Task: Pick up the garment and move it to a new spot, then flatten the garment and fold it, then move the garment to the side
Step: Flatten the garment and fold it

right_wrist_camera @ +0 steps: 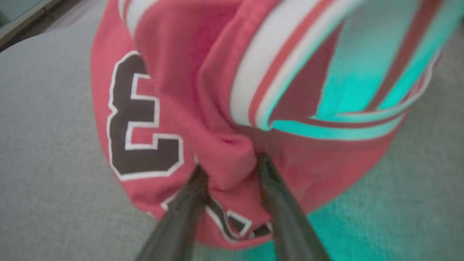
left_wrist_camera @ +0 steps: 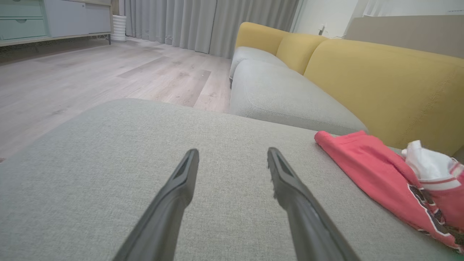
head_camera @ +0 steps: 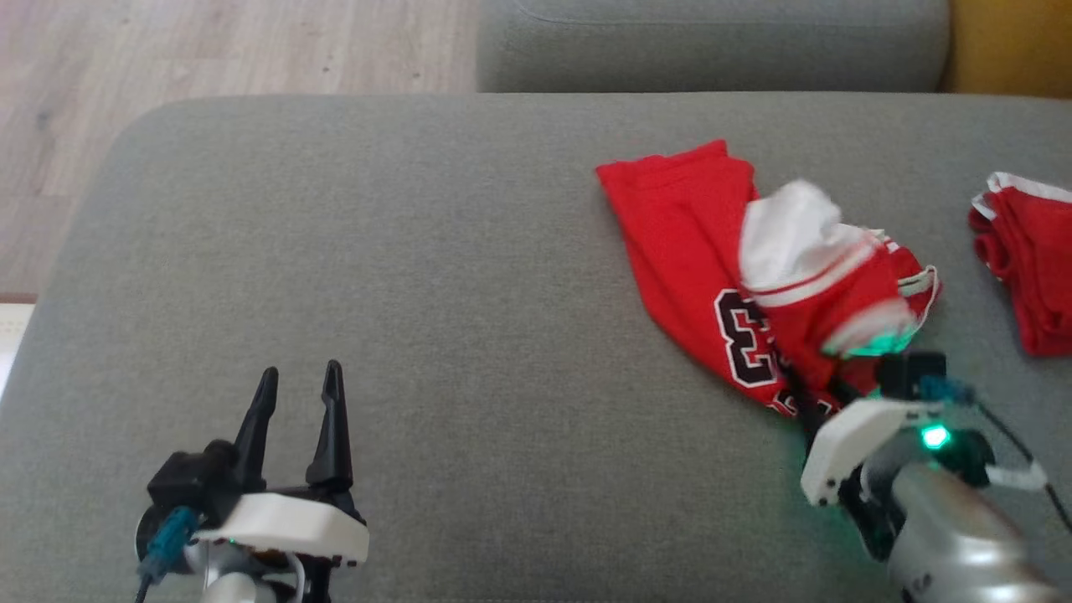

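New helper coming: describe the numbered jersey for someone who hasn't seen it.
On the grey cushion, look right of centre. The jersey is crumpled red with white trim; unlike the red garment at the edge, it shows a black 3.

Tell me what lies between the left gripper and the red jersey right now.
Nothing: only bare grey cushion separates the left gripper from the red jersey. The head view shows the stretch whole; the left wrist view agrees.
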